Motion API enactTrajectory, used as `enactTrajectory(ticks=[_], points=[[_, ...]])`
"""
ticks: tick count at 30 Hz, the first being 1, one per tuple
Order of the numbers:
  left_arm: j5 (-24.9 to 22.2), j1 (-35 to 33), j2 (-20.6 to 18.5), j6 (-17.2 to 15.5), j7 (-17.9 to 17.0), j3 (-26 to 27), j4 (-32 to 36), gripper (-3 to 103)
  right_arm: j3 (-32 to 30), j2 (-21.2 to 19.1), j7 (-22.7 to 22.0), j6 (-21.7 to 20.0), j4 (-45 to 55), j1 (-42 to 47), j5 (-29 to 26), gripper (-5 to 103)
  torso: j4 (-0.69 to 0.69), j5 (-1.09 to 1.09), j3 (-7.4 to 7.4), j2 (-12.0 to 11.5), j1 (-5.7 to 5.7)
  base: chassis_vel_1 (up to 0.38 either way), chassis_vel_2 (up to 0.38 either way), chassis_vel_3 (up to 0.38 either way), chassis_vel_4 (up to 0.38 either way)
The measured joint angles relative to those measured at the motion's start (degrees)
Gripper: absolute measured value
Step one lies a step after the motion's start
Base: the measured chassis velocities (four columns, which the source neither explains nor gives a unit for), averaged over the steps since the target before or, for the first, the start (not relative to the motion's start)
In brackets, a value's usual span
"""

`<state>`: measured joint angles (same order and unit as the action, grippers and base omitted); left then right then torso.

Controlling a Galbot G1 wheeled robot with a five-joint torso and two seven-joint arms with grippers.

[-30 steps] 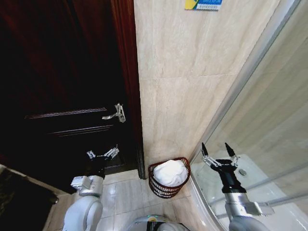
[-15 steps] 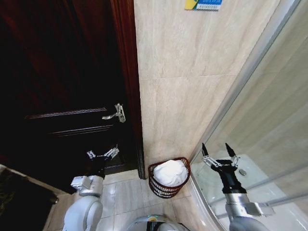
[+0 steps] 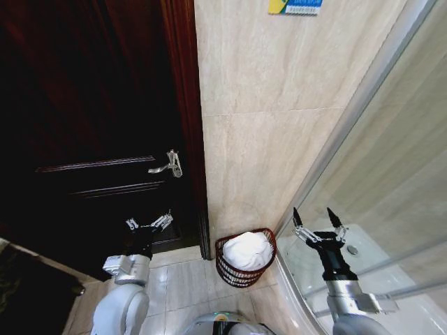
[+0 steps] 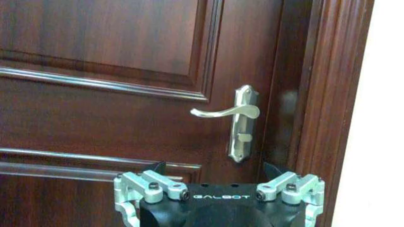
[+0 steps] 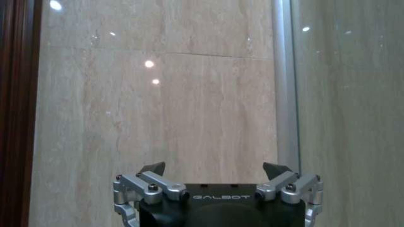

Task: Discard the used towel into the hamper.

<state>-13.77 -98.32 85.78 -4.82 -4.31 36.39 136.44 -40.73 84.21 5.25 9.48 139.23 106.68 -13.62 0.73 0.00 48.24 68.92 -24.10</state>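
Note:
The hamper (image 3: 241,273), a small round reddish-brown woven basket, stands on the floor tiles against the beige wall beside the door frame. A white towel (image 3: 247,250) lies bunched inside it, rising to the rim. My right gripper (image 3: 319,222) is held up to the right of the hamper, open and holding nothing, pointing at the tiled wall. My left gripper (image 3: 149,222) is raised to the left of the hamper in front of the dark door, open and holding nothing.
A dark wooden door (image 3: 91,125) with a silver lever handle (image 4: 237,113) is on the left. A curved glass shower screen (image 3: 391,174) with a metal frame (image 5: 285,80) closes off the right. Beige tiled wall (image 3: 272,105) is straight ahead.

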Motion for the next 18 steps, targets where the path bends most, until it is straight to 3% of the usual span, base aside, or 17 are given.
enactTrajectory(ticks=[18], points=[[0.00,0.00,0.00,0.00,0.00,0.00,0.00,100,0.00,-0.02,-0.03,-0.01,-0.07,-0.01,-0.04,100,0.00,0.00,0.00,0.00,0.00,0.020,0.016,0.024,0.017]])
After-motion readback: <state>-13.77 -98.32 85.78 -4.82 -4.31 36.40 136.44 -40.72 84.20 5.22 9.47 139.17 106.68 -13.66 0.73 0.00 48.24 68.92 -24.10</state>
